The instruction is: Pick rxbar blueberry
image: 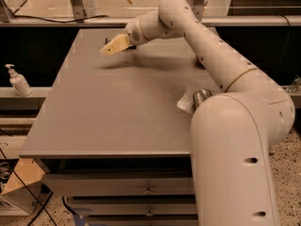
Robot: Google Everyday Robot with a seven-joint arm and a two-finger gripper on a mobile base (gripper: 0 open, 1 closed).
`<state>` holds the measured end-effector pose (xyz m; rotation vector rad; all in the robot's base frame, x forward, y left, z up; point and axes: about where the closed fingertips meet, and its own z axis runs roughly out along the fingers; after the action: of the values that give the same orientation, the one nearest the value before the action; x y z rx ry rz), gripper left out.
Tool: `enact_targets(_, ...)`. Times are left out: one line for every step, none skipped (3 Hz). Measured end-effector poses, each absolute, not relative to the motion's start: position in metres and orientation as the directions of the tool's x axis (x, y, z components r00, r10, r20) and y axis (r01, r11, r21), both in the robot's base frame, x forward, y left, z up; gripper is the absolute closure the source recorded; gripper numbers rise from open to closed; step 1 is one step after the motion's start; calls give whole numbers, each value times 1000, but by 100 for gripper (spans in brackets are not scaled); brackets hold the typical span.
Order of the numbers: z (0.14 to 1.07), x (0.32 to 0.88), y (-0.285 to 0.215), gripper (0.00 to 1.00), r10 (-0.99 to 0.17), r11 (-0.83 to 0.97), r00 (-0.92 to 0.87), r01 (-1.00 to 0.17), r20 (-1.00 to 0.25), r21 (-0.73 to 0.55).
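Note:
My gripper [113, 45] is at the far left part of the grey table [108, 112], low over the top, with its tan tip pointing left. A small dark piece of the rxbar blueberry [106, 40] shows just behind the gripper tip; the rest is hidden by the gripper. I cannot tell whether the bar is touched. My arm reaches over the table from the right.
A silver-blue drink can [201, 97] stands at the table's right edge, partly behind my arm. A soap bottle [19, 81] stands on a ledge to the left. Drawers [148, 190] are under the table, and a cardboard box [19, 185] is on the floor at the left.

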<state>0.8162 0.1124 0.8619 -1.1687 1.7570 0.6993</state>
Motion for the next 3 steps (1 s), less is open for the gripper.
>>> enact_targets(853,821,115,0,-415,408,-184,-913,-891,-1)
enact_targets(846,830,115,0,-409,422,-201,-906,-890,11)
enact_targets(839,837,114,0,-404,436,-220,-900,-888,25)
